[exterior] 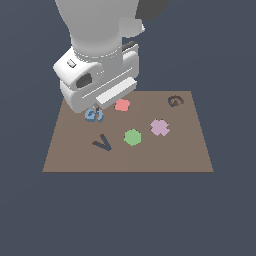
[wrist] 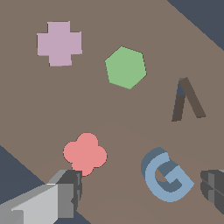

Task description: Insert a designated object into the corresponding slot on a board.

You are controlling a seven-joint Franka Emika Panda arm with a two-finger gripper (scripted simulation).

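Note:
The light-blue G-shaped designated object point(exterior: 93, 115) point(wrist: 168, 177) lies flat on the brown board point(exterior: 175, 155) point(wrist: 131, 113), near its far corner on the exterior view's left. My gripper point(exterior: 94, 109) point(wrist: 140, 192) hangs low over it and is open. The G sits between the fingers point(wrist: 68, 192), closer to one finger and touching neither. The dark G-shaped slot point(exterior: 175, 101) is in the board's far corner on the exterior view's right, well away from the gripper. It is out of the wrist view.
A red clover shape point(exterior: 122, 105) point(wrist: 85, 153) lies just beside the gripper. A green hexagon point(exterior: 132, 137) point(wrist: 126, 67), a pink cross point(exterior: 159, 127) point(wrist: 59, 43) and a dark V-shaped recess point(exterior: 102, 143) point(wrist: 187, 99) occupy the board's middle and near side.

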